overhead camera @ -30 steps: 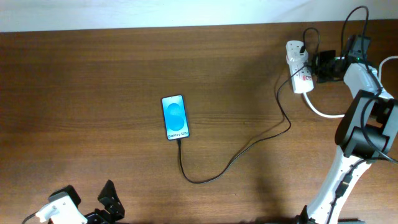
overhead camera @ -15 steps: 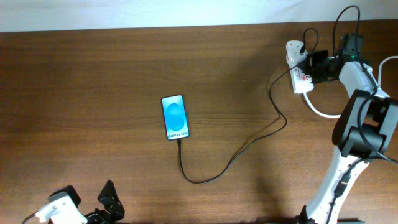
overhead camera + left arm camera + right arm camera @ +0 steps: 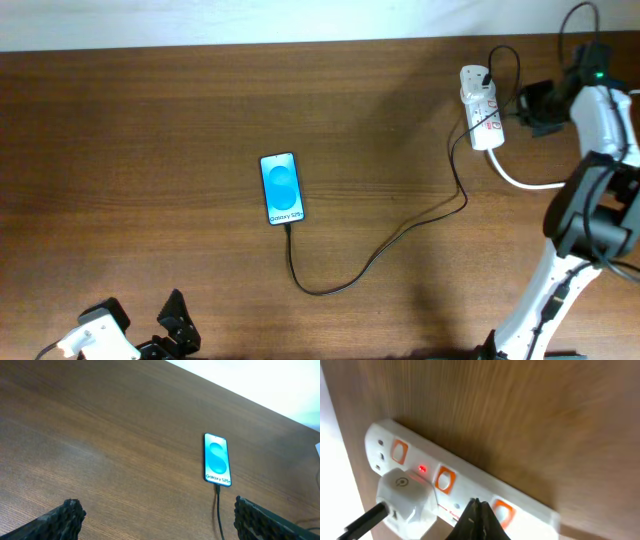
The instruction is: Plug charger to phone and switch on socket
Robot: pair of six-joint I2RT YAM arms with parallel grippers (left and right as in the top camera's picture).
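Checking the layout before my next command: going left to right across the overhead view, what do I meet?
left gripper → phone → charger (its slack loop) → socket → right gripper

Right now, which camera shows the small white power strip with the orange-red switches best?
The right wrist view: the small white power strip fills the frame close up, its switches, a lit red light and a white plug clear. Overhead shows it only small, without that detail. The left wrist view does not clearly show it.

My wooden table holds the phone ahead of my left gripper, charger attached, socket beside my right gripper.
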